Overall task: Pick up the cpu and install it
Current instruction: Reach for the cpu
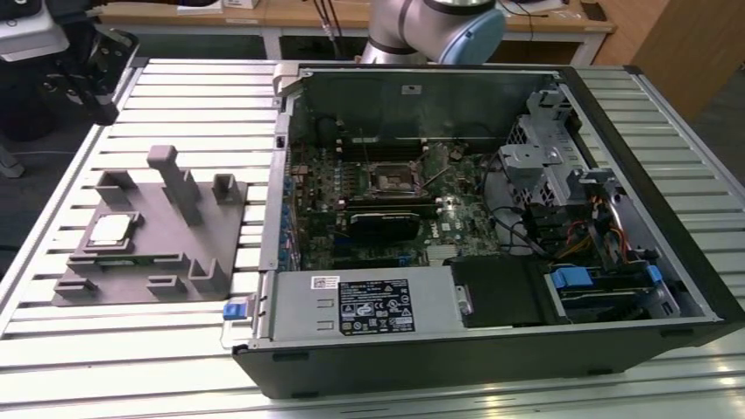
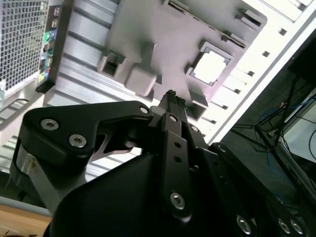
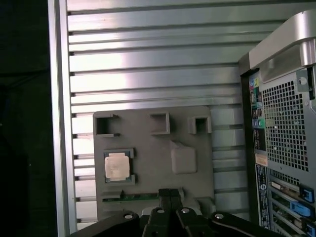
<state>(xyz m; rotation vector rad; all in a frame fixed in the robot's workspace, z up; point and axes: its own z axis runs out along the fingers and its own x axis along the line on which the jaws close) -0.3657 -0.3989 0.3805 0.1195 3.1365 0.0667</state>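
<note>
The cpu [image 1: 111, 229] lies in the fixture [image 1: 163, 234], nine o'clock from the case [image 1: 489, 358] in the exterior view. The gripper [image 3: 170, 194] hangs over the fixture, fingers pressed together, empty. Coming down closed, it could knock the cpu askew. Print on the label [image 1: 370, 307] is too small to read
</note>
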